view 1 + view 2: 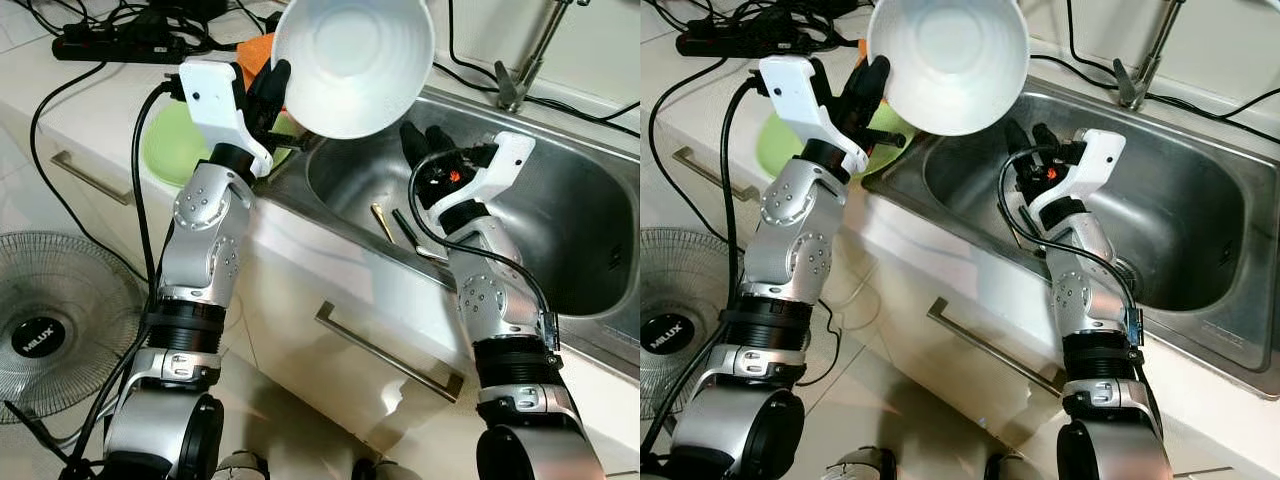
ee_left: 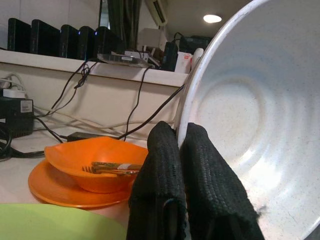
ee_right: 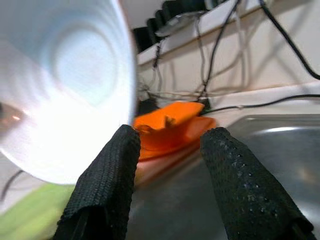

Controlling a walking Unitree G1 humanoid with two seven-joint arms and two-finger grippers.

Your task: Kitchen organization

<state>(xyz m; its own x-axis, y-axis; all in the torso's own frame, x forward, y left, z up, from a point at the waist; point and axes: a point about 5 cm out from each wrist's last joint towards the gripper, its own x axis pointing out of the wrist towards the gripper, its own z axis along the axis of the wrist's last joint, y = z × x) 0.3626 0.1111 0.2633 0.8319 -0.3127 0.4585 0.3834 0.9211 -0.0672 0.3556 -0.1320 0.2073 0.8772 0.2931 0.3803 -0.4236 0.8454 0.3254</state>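
The left gripper [image 1: 272, 88] is clamped on the rim of a white bowl [image 1: 352, 62], one finger inside and one outside the wall, holding it tilted in the air above the corner where the tabletop [image 1: 100, 110] meets the sink [image 1: 560, 230]. The bowl looks rigid and glazed, probably ceramic or melamine (so likely slippery and, if ceramic, breakable), and a pinch at one point of the rim leaves its weight hanging off to the side; a deeper bite on the rim would likely steady it. The right gripper [image 1: 425, 140] hovers above the sink with its fingers apart, holding nothing. Below lie pieces of cutlery on the sink floor. Beside the sink sit a green plate [image 1: 175, 145] and, further back, an orange bowl [image 2: 95, 162] on an orange plate [image 2: 55, 190]. The faucet [image 1: 520, 70] and cables [image 1: 70, 100] crowd the back, so open room seems to lie over the basin.
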